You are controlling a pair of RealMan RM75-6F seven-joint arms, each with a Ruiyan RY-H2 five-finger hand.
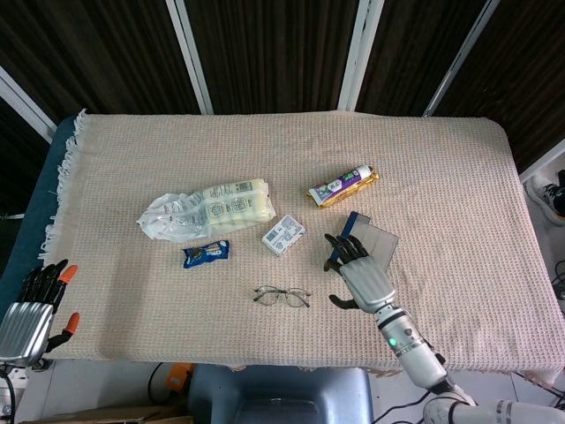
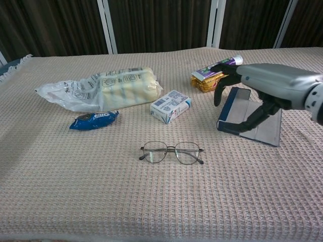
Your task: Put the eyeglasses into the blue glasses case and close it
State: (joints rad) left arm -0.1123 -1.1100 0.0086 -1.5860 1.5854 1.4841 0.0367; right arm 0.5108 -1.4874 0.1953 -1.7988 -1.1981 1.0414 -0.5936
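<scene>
The eyeglasses (image 1: 282,296) (image 2: 172,152) lie folded on the woven cloth (image 1: 441,177) (image 2: 101,201) that covers the counter, near its front edge and a little left of centre. At about 2 o'clock from them rests the blue glasses case (image 1: 375,250) (image 2: 252,118), its grey flap spread flat on the cloth. The right robot hand (image 1: 360,274) (image 2: 262,88) hovers over the near-left part of the case with its fingers (image 1: 340,247) spread and nothing in its grasp, thumb (image 2: 252,118) angled downward; whether it touches the case cannot be told. At 12 o'clock from the eyeglasses sits a small white box (image 1: 283,235) (image 2: 170,106), and at 10 o'clock a blue snack packet (image 1: 206,253) (image 2: 94,120), with a plastic bag of pale rolls (image 1: 207,210) (image 2: 101,91) beyond it. A purple tube on a gold wrapper (image 1: 342,186) (image 2: 218,73) lies at 12 o'clock from the case. The left robot hand (image 1: 31,309) waits off the counter's front-left corner, fingers apart and empty.
</scene>
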